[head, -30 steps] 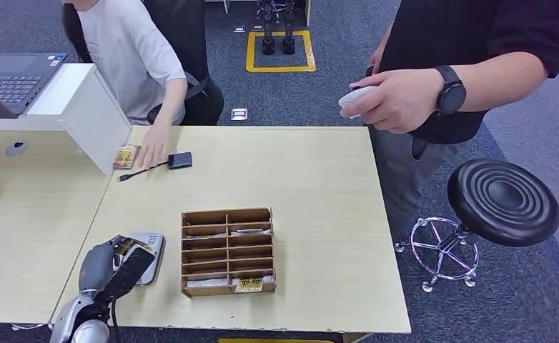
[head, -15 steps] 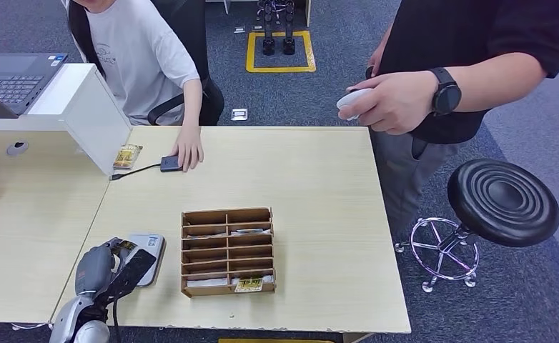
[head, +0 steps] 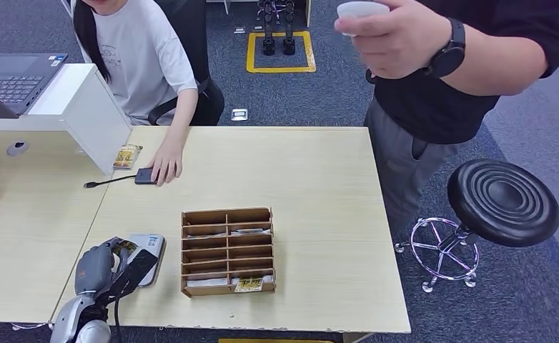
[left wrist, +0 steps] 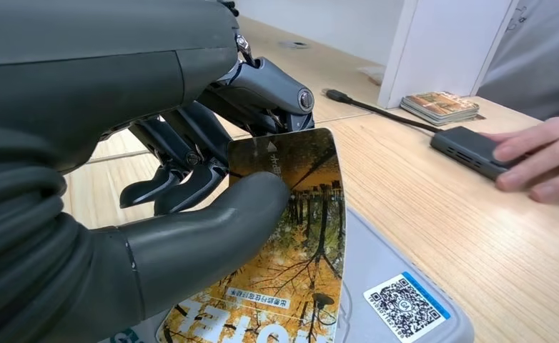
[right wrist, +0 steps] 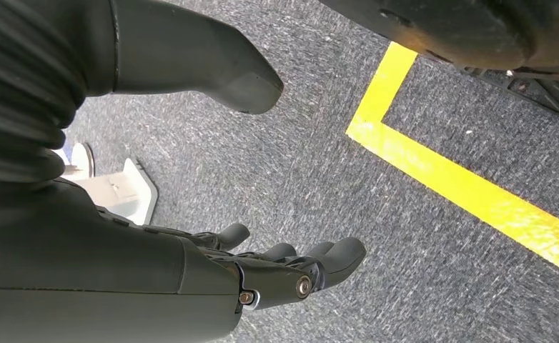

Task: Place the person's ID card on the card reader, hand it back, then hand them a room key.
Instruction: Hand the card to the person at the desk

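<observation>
My left hand [left wrist: 191, 179] pinched the ID card [left wrist: 291, 243] between thumb and fingers over the card reader [left wrist: 405, 300]; my right hand [right wrist: 262, 275] hung empty, fingers apart.

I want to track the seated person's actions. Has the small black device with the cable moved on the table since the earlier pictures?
Yes. The black device, under the person's hand, has slid along the table toward the white partition and slightly nearer the robot.

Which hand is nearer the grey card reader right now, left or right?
Left. The left hand holds the card right over the card reader at the table's near-left corner. The right hand hangs down over the carpet, away from the table.
</observation>
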You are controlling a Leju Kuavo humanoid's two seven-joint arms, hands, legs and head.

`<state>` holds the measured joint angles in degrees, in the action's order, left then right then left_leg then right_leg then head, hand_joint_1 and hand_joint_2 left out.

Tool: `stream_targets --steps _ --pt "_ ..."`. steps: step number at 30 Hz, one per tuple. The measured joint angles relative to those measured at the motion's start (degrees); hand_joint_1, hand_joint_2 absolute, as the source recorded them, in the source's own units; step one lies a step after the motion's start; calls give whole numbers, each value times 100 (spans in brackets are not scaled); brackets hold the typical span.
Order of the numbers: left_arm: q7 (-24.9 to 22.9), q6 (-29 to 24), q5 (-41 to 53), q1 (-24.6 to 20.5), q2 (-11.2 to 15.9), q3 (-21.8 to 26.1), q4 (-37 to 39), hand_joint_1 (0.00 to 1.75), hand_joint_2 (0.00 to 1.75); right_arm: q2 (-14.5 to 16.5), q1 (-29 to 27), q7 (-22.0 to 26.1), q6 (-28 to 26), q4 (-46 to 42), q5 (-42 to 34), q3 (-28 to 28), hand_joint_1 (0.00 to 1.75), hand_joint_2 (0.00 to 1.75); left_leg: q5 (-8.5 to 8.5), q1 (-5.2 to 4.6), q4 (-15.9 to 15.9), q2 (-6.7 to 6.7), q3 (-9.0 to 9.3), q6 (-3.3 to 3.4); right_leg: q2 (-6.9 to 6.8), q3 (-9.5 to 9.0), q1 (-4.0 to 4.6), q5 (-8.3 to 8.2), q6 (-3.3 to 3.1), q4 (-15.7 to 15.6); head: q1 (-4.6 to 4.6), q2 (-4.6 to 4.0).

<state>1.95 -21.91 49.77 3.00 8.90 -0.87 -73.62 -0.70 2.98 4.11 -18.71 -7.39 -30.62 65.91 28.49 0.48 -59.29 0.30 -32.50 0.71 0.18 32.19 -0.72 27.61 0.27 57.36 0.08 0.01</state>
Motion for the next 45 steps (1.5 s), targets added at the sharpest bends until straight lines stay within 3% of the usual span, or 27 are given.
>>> stream_targets --steps 4,9,13,26,30,33,40,45 --pt "420 21 -688 8 -16 20 -81 175 175 0 0 5 -4 0 -17 29 0 175 -1 0 0 0 0 0 0 1 0 0 0 0 1 0" --pt "1168 -14 -2259 -14 -139 184 -628 175 175 0 2 20 -37 0 0 103 0 175 -2 0 -2 -1 -3 2 0 3 0 0 0 0 1 1" --pt "1360 -154 -2701 -152 -208 356 -1057 175 175 0 5 16 -83 -1 46 143 0 175 -2 0 -2 -2 -3 2 -1 3 0 -1 0 0 -1 1" --pt "1585 -875 -2161 -722 -134 531 -1203 175 175 0 68 -7 -70 -4 138 276 0 175 -6 1 -2 -4 -4 -4 -1 4 1 -1 -1 1 0 1" --pt "1680 -1584 -830 -918 -74 544 -1085 175 175 0 84 -23 -16 -11 196 350 0 175 -6 1 -2 -5 -5 -4 -3 4 0 -1 -1 1 0 1" --pt "1842 -1750 -91 -1042 -83 609 -963 175 175 0 101 -12 5 -21 215 402 0 175 -6 1 -2 -4 -5 -4 -2 4 0 -2 -1 1 0 1" --pt "2606 -1774 1014 -1265 -437 1253 -749 175 175 0 135 10 14 -48 232 449 0 175 -7 1 -3 -5 -6 -4 -3 6 0 -2 -1 1 0 0" --pt "2757 -1774 1105 -1337 -645 1570 -661 175 175 0 140 2 20 -59 229 508 0 175 -7 1 -3 -7 -6 -4 -3 7 1 -2 -1 1 1 -1"
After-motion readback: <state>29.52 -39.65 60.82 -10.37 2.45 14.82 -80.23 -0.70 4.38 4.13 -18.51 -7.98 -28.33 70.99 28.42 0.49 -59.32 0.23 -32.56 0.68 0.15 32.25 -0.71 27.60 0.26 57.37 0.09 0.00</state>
